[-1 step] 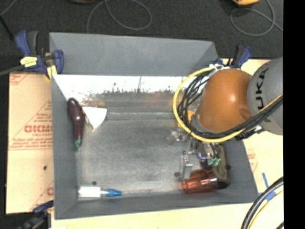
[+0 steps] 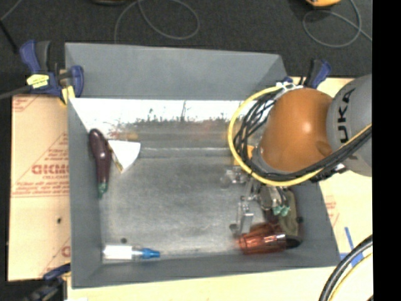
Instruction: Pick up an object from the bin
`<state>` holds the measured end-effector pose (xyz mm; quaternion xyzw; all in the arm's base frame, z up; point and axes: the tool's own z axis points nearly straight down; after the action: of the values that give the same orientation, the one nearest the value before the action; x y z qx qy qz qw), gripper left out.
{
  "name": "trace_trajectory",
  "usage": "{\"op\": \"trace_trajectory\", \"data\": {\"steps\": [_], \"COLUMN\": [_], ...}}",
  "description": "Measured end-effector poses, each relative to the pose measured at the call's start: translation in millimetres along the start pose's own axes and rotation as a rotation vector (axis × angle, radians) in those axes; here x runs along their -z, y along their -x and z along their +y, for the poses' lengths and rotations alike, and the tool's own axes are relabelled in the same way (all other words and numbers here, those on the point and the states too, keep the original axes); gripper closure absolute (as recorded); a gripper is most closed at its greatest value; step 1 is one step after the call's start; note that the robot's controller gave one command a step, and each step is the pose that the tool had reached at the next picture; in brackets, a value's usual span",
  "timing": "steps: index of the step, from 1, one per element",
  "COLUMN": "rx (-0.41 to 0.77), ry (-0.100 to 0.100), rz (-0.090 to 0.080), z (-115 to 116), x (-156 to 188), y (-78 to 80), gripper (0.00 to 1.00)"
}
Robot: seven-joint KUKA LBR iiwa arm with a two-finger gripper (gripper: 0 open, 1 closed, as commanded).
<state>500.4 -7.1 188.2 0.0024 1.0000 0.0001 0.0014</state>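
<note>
Under my orange cover (image 2: 294,127), my gripper (image 2: 246,218) hangs by the red-brown bottle (image 2: 263,241), not lifted yet, and I cannot tell if my gripper is open.

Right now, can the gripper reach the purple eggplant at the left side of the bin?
Probably yes. The gripper is at the bin's right side, and the floor between is free. Nothing lies on the eggplant, though the left wall and a white triangular piece stand close beside it.

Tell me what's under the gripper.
A reddish translucent thing lies on the bin floor below the gripper, beside a dark green-tipped thing. The arm hides whatever lies behind.
</note>
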Motion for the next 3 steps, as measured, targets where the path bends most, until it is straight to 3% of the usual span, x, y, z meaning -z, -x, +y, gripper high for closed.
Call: {"op": "trace_trajectory", "data": {"steps": [1,2,3], "rx": [0.069,0.127,0.203], "ry": [0.000,-0.004,0.007], "rz": [-0.002,-0.006,0.011], "z": [-43,-61,-76], "x": [-30,-80,-113], "y": [2.6,-15.9,-15.7], "gripper": [0.00,0.00,1.00]}}
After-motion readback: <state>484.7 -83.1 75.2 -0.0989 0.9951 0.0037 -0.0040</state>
